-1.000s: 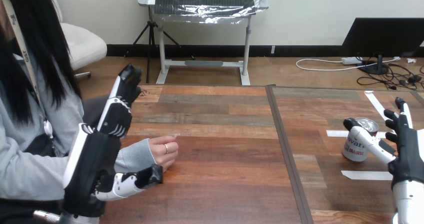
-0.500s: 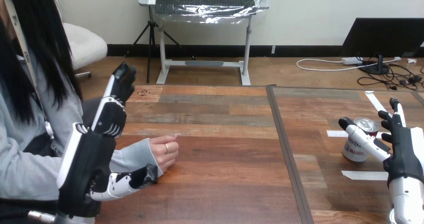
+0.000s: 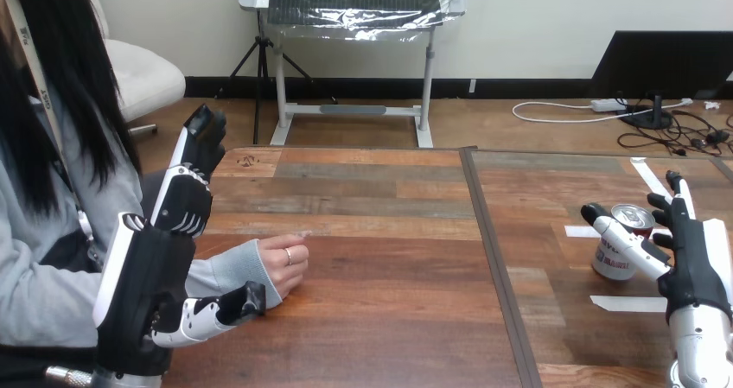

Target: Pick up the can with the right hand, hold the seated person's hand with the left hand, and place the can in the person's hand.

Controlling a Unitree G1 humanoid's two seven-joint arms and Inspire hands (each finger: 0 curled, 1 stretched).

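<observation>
Spreading under everything, the planked wooden table (image 3: 380,319) looks hard and smooth. Far left of the can (image 3: 615,254), the left hand (image 3: 164,258) stands open beside the person's hand (image 3: 285,263). Just right of the can, the right hand (image 3: 691,263) is open, gripping nothing. The can looks rigid, slick and probably weighty; its round side wall seems the best place to grip.

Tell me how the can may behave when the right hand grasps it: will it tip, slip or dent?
The can stands upright on the table and looks fairly squat, so it probably will not tip easily. Its metal looks stiff, so denting seems unlikely. Its smooth side might slip against the hard fingers of the right hand.
</observation>
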